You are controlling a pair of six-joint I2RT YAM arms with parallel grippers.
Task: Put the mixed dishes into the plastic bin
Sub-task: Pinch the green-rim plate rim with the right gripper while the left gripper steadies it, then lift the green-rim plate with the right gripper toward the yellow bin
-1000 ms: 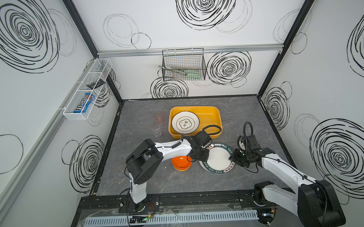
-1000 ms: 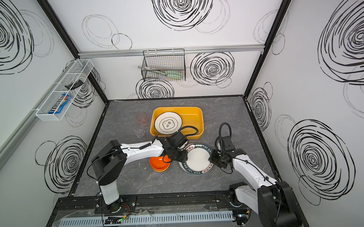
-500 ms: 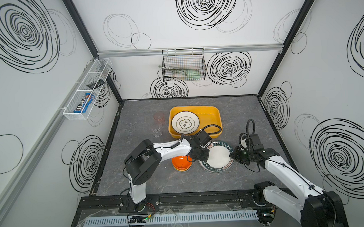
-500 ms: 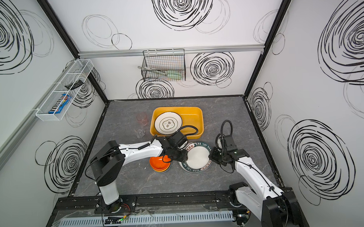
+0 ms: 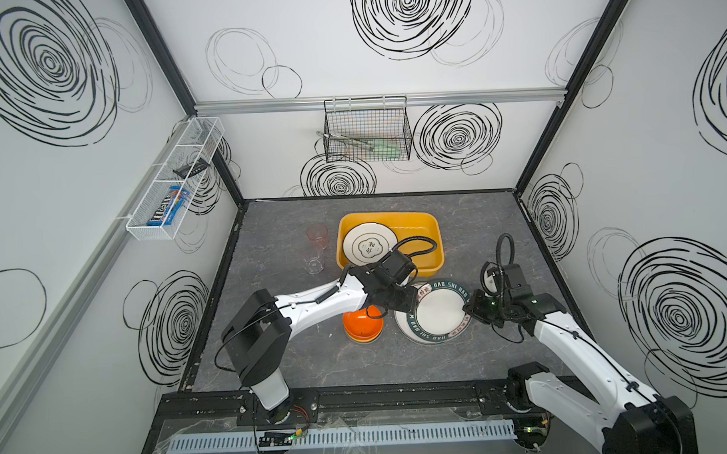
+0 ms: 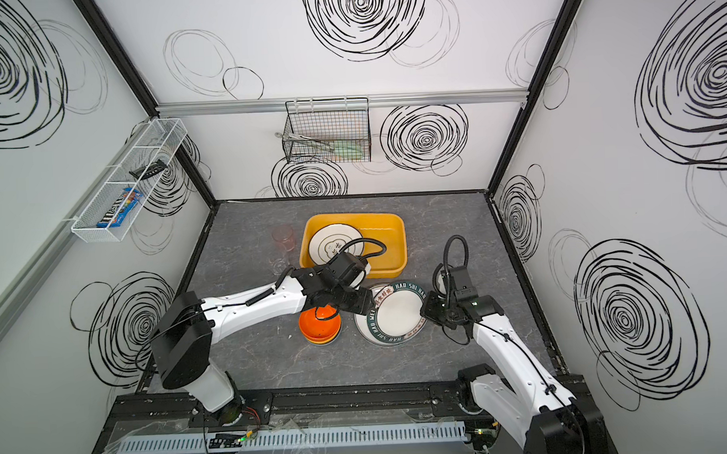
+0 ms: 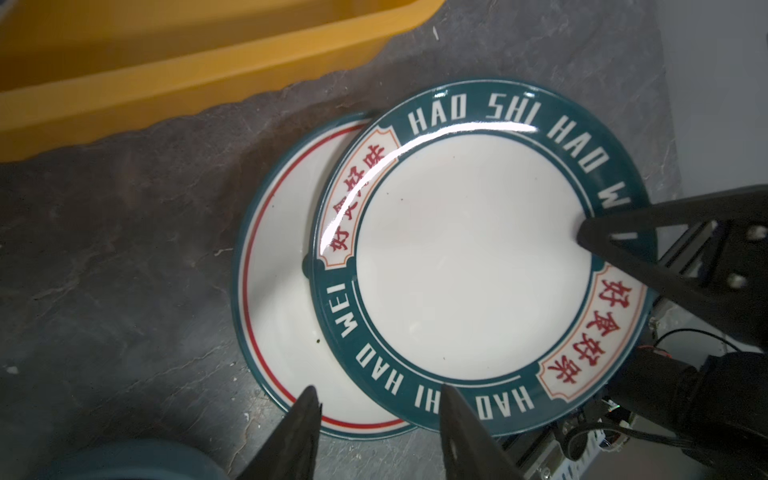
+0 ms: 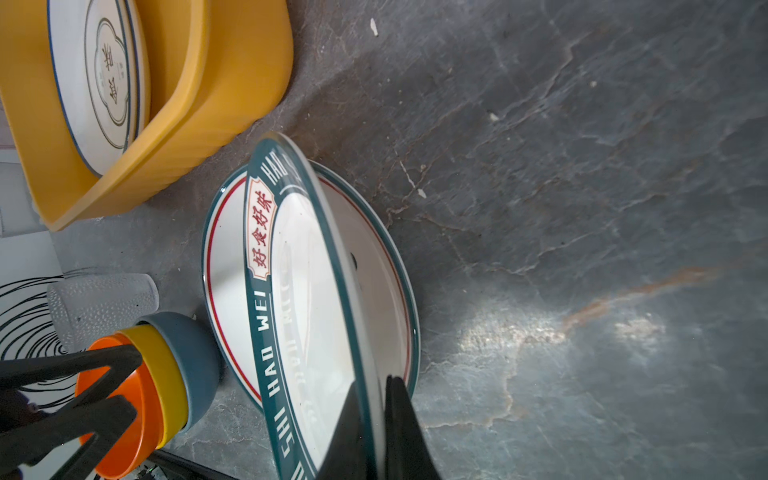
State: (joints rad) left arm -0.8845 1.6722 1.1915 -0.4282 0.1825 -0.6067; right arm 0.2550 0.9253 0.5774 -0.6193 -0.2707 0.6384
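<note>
The yellow plastic bin [image 5: 426, 230] holds one white plate [image 5: 370, 244]. In front of it, a green-rimmed plate [image 5: 439, 312] lettered HAO SHI lies over a red-lined plate [image 7: 282, 291]. My right gripper [image 8: 376, 380] is shut on the lettered plate's right rim, and that edge is tilted up off the lower plate. My left gripper [image 7: 379, 388] is open and holds nothing. It hovers at the plates' left edge, beside the stacked orange, yellow and blue bowls [image 8: 166, 374]. A pinkish cup [image 5: 317, 234] and a clear cup [image 5: 314, 264] stand left of the bin.
A black wire basket [image 5: 367, 134] hangs on the back wall and a white mesh rack [image 5: 173, 180] on the left wall. The left arm [image 5: 314, 306] reaches across the table above the bowls [image 5: 362, 326]. Bare grey tabletop [image 5: 358, 369] lies in front of the dishes.
My right gripper has closed on the lettered plate's rim and raised that edge. The left gripper has risen and opened a little.
</note>
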